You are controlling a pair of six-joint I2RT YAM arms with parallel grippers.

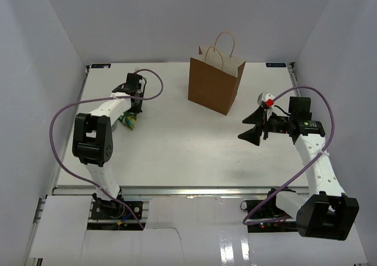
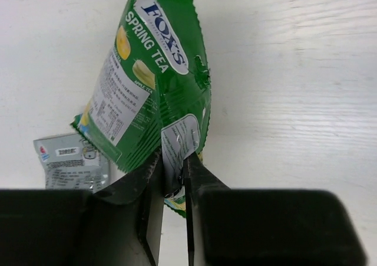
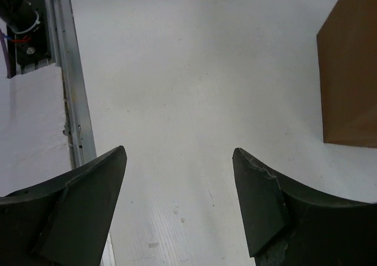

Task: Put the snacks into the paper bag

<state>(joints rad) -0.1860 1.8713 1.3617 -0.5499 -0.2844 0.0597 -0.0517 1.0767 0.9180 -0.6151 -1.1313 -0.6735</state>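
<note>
In the top view, the paper bag [image 1: 213, 86] stands upright at the upper centre of the frame, handles up and mouth open. Your left gripper [image 1: 132, 108] is at the upper left, well apart from the bag, with a green packet [image 1: 128, 121] held in its fingers. Your right gripper [image 1: 253, 126] hangs at the centre right, near the bag's right side, with nothing in it.

In the left wrist view, the left gripper [image 2: 175, 183] is clamped on the lower body of the green packet [image 2: 150, 83], with a thin fold of foil pinched between the two fingers. The rest of the packet fans up toward the top of the frame. A silver-grey packet [image 2: 70, 166] lies at the lower left, just beside the green one, and I cannot tell whether they touch. Expect the packet to be very light, soft and crinkly, with slick foil. The flat sealed seam is the place to hold it, since the puffed middle would likely squirm out. With so narrow a bite it may swing or slip if you move fast.

In the right wrist view, the right gripper [image 3: 179, 177] has its jaws wide apart over bare table. The brown side of the bag fills the right edge, and a metal rail [image 3: 73, 101] runs down the left.
</note>
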